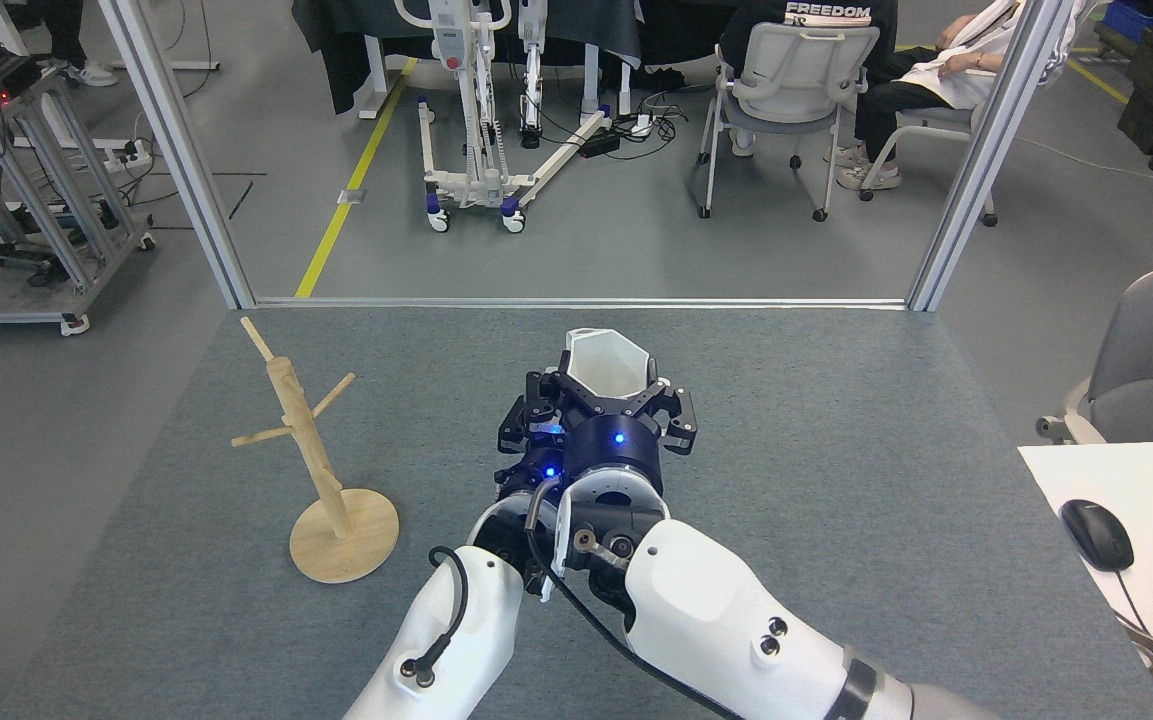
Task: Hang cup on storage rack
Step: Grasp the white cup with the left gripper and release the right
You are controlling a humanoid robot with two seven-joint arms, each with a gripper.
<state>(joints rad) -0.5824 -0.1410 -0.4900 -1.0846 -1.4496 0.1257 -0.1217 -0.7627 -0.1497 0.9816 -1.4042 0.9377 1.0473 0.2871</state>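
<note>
The white faceted cup (608, 362) stands mouth-up in the head view, above the middle of the grey mat. My right gripper (608, 398) is shut on its lower body, with dark fingers on either side. My left gripper (528, 420) sits close against the left side of the right wrist, just below and left of the cup. It is dark and partly hidden, so its jaws cannot be read. The wooden storage rack (304, 432) stands upright on its round base at the mat's left, well left of both grippers, with bare pegs.
The grey mat (836, 480) ends at a metal frame (576, 301) at the back. A white desk with a mouse (1096, 534) and a keyboard is at the right edge. Chairs, seated people and a wheeled stand are on the floor beyond.
</note>
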